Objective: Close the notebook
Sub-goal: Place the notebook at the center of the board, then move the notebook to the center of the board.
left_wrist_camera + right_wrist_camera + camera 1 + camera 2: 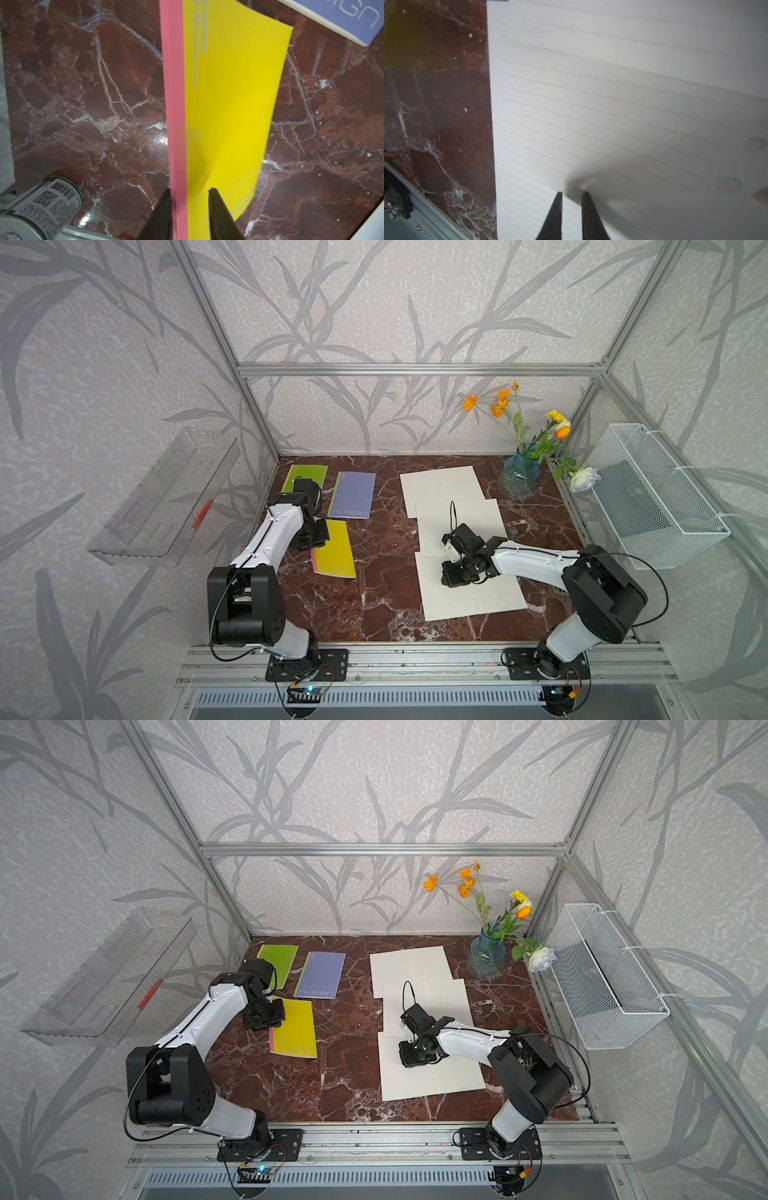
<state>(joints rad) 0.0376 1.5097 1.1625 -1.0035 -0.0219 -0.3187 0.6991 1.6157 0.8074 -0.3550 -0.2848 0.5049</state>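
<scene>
The left gripper (190, 192) straddles the yellow notebook's (228, 108) pink edge, jaws slightly parted. At 3 o'clock, the right gripper (572, 194), narrow, sits over open pages (612, 104).

Paired overhead views down onto table (386, 593); close wrist views.

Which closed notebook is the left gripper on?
The yellow notebook with the pink spine, the closed one nearest the robot. The left gripper straddles its spine edge. The green notebook and purple notebook lie farther back, untouched.
</scene>
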